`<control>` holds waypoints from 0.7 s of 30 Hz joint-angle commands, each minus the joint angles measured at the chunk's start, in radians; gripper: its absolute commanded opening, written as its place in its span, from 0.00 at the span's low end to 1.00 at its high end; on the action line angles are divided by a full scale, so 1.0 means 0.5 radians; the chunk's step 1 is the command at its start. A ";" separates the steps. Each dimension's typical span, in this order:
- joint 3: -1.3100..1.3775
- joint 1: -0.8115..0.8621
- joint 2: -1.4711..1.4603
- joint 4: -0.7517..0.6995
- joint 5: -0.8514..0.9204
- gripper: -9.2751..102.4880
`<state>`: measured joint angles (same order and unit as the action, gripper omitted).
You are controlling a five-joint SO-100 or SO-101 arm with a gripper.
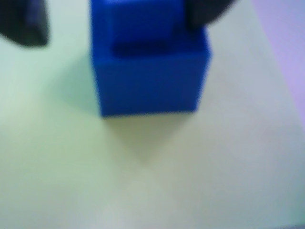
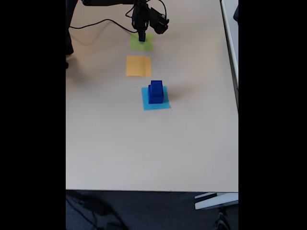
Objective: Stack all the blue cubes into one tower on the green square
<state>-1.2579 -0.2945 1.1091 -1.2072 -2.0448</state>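
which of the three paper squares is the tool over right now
The green square, farthest up the table in the fixed view. The tool hangs over it; the orange square and light blue square lie nearer the camera.

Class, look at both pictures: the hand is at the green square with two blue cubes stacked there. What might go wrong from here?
1. In the wrist view the hand is open, yet the finger at right seems to touch the upper cube; pulling away may drag it off the lower cube.
2. More blue cubes wait stacked on the light blue square; grasping one may topple the others.
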 commanded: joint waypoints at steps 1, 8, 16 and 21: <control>0.089 -0.006 0.040 0.018 0.034 0.22; 0.215 0.006 0.015 -0.046 0.110 0.22; 0.850 0.015 -0.169 -0.316 0.261 0.22; 1.261 0.077 -0.199 -0.319 0.472 0.22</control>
<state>-0.7670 -0.2807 0.9971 -1.3668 -1.8607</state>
